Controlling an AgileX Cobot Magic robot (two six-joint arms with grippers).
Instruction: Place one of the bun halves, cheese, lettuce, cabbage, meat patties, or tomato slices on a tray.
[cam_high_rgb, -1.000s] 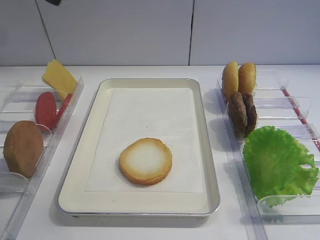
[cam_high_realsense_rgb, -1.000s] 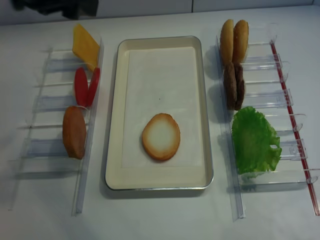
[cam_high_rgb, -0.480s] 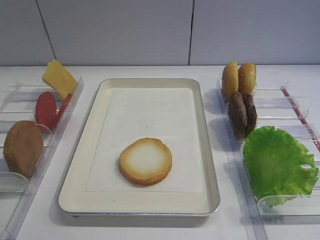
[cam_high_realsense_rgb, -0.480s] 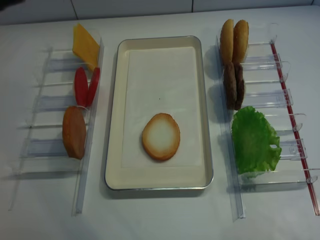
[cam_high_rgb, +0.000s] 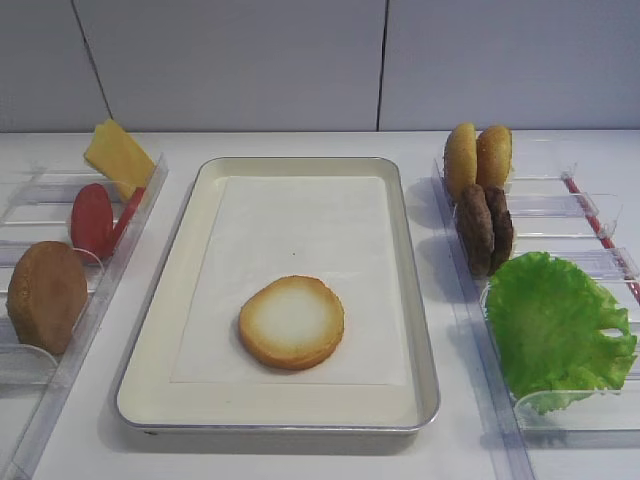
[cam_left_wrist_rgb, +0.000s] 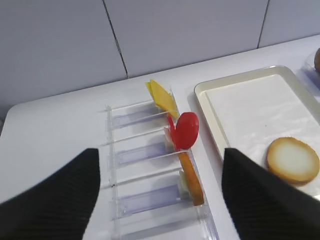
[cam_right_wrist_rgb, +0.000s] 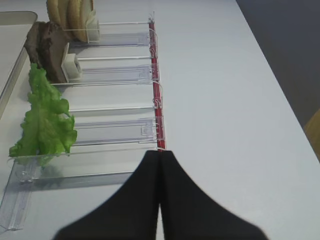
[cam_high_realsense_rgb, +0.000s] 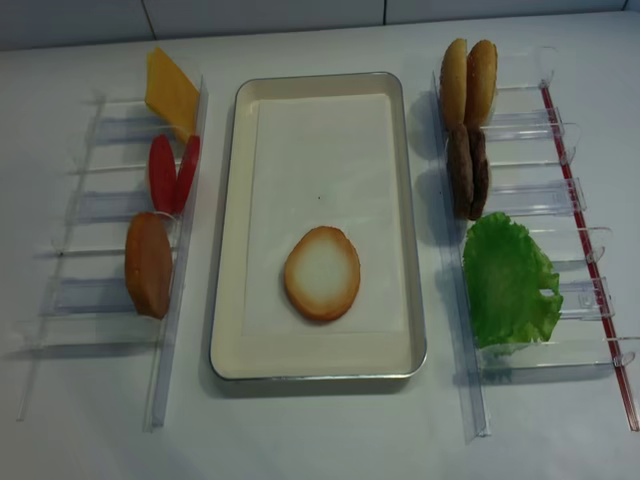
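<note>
A pale-faced bun half (cam_high_rgb: 291, 322) (cam_high_realsense_rgb: 322, 273) (cam_left_wrist_rgb: 292, 160) lies flat on the paper of the cream tray (cam_high_rgb: 160, 360) (cam_high_realsense_rgb: 228, 250). In the left bins stand the cheese (cam_high_rgb: 118, 155), the tomato slices (cam_high_rgb: 92, 220) (cam_left_wrist_rgb: 186, 131) and a brown domed bun half (cam_high_rgb: 45, 297). The right bins hold the meat patties (cam_high_rgb: 484, 228) (cam_right_wrist_rgb: 47, 47) and the lettuce (cam_high_rgb: 555, 325) (cam_right_wrist_rgb: 45, 120). No cabbage is in view. My left gripper (cam_left_wrist_rgb: 160, 200) hangs open and empty high up, clear of the left bins. My right gripper (cam_right_wrist_rgb: 159, 154) is part open and empty, outside the right bins.
Two small golden buns (cam_high_rgb: 477, 157) (cam_right_wrist_rgb: 70, 12) stand in the far right bin. Clear plastic racks (cam_high_realsense_rgb: 100, 250) (cam_high_realsense_rgb: 545, 200) flank the tray; the right one has a red strip (cam_right_wrist_rgb: 156, 75) along its outer edge. A pale wall rises behind the table.
A dark piece of the arm at the top left of both exterior views has gone out of frame. The food and the tray have not moved.
</note>
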